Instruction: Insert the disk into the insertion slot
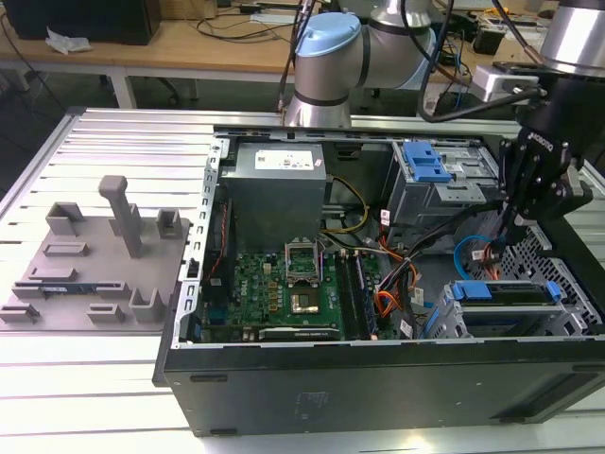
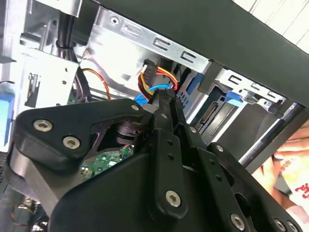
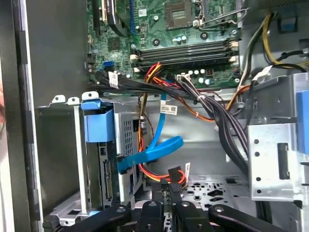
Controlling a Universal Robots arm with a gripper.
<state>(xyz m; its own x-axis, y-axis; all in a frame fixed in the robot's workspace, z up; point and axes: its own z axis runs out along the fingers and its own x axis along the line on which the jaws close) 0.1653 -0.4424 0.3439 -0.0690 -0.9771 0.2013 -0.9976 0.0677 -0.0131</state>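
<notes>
We see the fingers (image 1: 511, 235) reaching down into the open case (image 1: 378, 388), which lies on the slatted tabletop (image 1: 95, 388). In both wrist views the fingers (image 2: 163, 99) (image 3: 167, 187) are nearly closed into one thin black tip. A black connector (image 3: 176, 173) on a bundle of red, yellow and orange wires (image 3: 153, 173) lies right at their tip. We cannot tell whether they touch it.

The disk (image 1: 501, 291) sits just beside the fingers, on the nearer side in the exterior view. It is lodged in the slot (image 1: 442, 322), a grey metal cage with perforated walls. In the first wrist view the disk (image 3: 99, 126) shows its bright blue plastic carrier, with the broad handle end standing out at the rim of the slot (image 3: 126, 145). Below the handle we see only the drive's narrow dark edge with its connector strip. The flat labelled face is hidden inside the cage.

A flat blue cable (image 3: 154, 150) curves between the slot and the fingers. Beyond the fingers, deeper in the case, lies the green motherboard (image 3: 183, 29). Past them on the far side in the exterior view stands a larger silver cage with a blue latch (image 1: 425, 163). Well away from the fingers, to the exterior view's left, a grey tray (image 1: 95, 274) rests on the tabletop.
</notes>
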